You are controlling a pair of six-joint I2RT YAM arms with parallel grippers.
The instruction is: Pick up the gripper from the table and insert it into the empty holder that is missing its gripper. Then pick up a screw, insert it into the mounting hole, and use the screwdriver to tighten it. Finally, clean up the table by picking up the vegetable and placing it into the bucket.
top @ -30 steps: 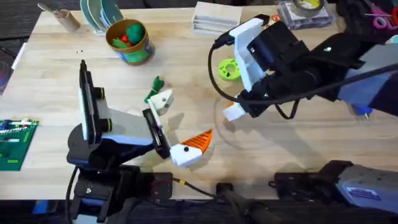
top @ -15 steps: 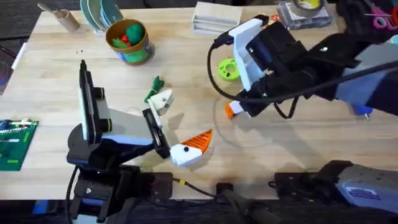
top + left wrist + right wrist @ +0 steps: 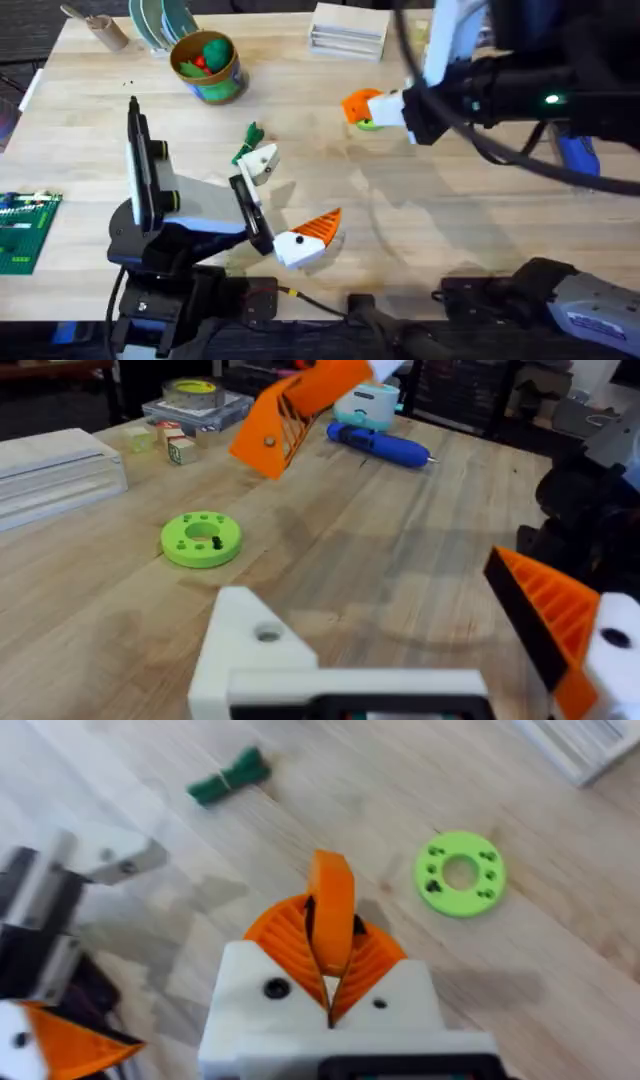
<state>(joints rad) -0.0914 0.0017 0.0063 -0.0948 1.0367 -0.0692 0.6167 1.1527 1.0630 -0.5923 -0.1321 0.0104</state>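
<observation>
Right end effector: you are clamping the orange gripper between your two orange pads, the piece standing edge-up with its tip poking out past them. In the overhead view you are carrying it above the surface, over the green ring.

Why held this way: gripping the wedge by its flanks is leaving its base end free, which looks right for sliding it into a socket, though I cannot tell which end is facing the holder.

Left end effector: it is sitting with its fingers spread apart and nothing between them, resting low near the front of the surface. It is presenting the target: one finger is wearing an orange tip, the other is the bare white holder with its mounting hole facing up.

Holder position: it is lying well apart from your carried piece, across the middle of the surface, with open wood between.

Vegetable: it is lying just beside the holder's far end, near enough that a low approach could nudge it.

Screwdriver: it is lying flat at the far right side, out of your path.

Bucket: it is standing at the far left corner, already holding some toy items, clear of the route.

Other clutter: white box and a tape roll along the back edge are not in the way.
</observation>
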